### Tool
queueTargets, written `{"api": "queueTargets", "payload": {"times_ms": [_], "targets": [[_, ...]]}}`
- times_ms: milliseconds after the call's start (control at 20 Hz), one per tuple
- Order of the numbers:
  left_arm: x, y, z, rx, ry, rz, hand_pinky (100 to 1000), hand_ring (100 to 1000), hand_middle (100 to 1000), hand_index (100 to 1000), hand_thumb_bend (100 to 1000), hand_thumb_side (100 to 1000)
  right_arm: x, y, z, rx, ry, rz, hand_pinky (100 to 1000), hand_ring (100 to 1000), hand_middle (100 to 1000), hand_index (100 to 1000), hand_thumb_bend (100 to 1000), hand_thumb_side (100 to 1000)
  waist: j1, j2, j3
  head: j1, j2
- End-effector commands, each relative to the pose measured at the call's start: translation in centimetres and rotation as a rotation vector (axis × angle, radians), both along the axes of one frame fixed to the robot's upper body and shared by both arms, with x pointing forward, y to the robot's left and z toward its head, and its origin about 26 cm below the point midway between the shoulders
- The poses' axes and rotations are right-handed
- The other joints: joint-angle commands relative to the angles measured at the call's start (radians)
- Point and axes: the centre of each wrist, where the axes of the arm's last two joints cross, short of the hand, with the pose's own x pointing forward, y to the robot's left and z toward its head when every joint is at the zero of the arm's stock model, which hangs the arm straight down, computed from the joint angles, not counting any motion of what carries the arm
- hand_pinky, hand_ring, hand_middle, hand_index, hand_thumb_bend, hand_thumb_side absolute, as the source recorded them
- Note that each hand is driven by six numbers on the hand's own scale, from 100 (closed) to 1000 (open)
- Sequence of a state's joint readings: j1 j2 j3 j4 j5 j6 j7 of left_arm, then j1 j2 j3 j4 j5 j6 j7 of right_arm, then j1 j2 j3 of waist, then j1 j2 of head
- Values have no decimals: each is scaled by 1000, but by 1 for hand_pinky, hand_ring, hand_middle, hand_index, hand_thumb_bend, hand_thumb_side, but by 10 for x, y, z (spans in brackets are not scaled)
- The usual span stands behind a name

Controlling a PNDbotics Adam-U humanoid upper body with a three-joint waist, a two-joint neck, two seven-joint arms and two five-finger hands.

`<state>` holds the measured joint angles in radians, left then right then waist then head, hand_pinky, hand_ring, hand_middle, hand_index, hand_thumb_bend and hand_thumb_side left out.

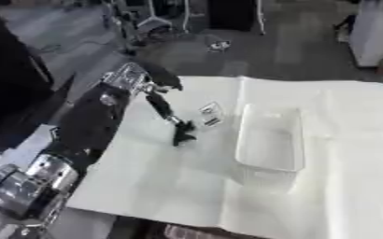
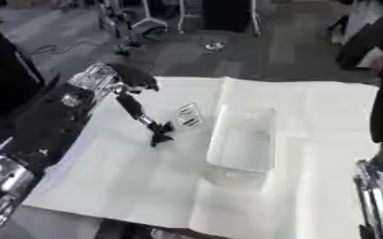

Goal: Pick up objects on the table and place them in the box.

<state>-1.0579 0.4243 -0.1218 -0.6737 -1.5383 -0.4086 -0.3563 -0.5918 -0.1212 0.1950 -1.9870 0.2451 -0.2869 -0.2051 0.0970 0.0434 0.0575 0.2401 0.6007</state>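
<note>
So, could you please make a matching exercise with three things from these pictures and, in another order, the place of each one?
Things:
1. left hand
2. small packet
3. box

Places:
A. right of the other two, on the white table
B. above the cloth, fingers pointing more sideways than down
C. flat on the cloth, between hand and box

Pairs: 1-B, 2-C, 3-A
</note>
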Motion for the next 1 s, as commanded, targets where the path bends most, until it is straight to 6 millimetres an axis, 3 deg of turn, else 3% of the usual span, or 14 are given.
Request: {"api": "queueTargets", "payload": {"times_ms": [50, 500, 1000], "targets": [[2, 1, 18, 9, -86, -13, 1000, 959, 998, 985, 700, 1000, -3, 4, 9, 11, -33, 25, 321, 301, 359, 492, 398, 1000, -3, -9, 0, 17, -14], [6, 5, 8, 8, -140, 43, 1000, 955, 993, 991, 678, 1000, -5, 11, 14, 28, -54, 53, 320, 301, 359, 492, 394, 1000, -7, 12, -19, 62, -64], [7, 17, 15, 40, -181, 92, 1000, 960, 997, 1000, 655, 1000, -7, 21, 24, 60, -88, 100, 322, 299, 359, 495, 396, 1000, -35, 69, -44, 72, -171]]}}
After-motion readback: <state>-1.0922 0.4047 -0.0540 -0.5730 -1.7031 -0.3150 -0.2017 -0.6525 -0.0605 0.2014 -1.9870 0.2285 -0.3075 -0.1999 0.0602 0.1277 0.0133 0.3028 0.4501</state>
